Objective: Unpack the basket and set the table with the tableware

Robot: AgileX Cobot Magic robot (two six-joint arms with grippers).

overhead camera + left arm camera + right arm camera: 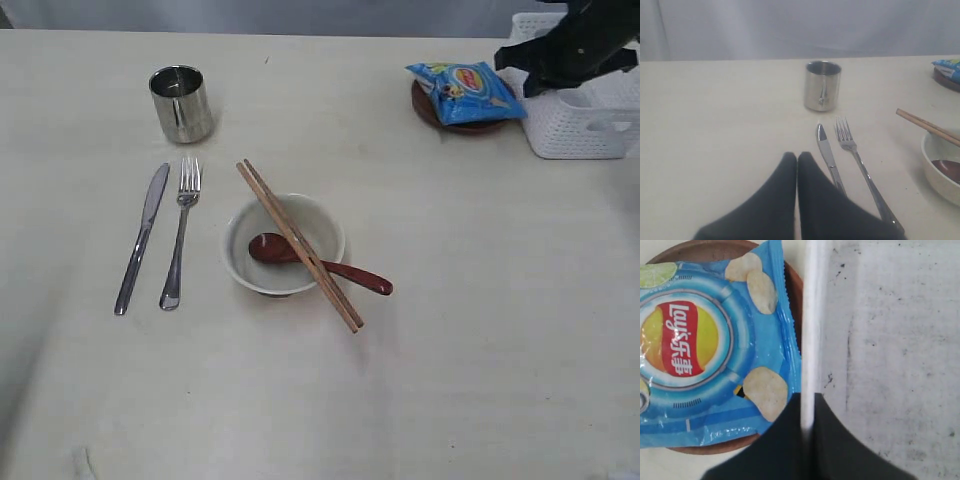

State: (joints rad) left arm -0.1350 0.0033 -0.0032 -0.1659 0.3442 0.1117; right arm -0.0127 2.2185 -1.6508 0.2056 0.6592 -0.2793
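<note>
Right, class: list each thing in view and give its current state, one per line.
cup: upright
bowl: upright, spoon inside, chopsticks across rim
knife and fork: flat, side by side
snack packet: lying on plate
basket: upright, wall held by right pincer
left pincer: shut, empty
right pincer: shut on basket

White lattice basket at upper right, on the cream desk. Steel cup upright at upper left, with knife and fork side by side below it. Off-white bowl at centre holds the red spoon, and the chopsticks lie diagonally across its rim. Brown plate just left of the basket.
</note>
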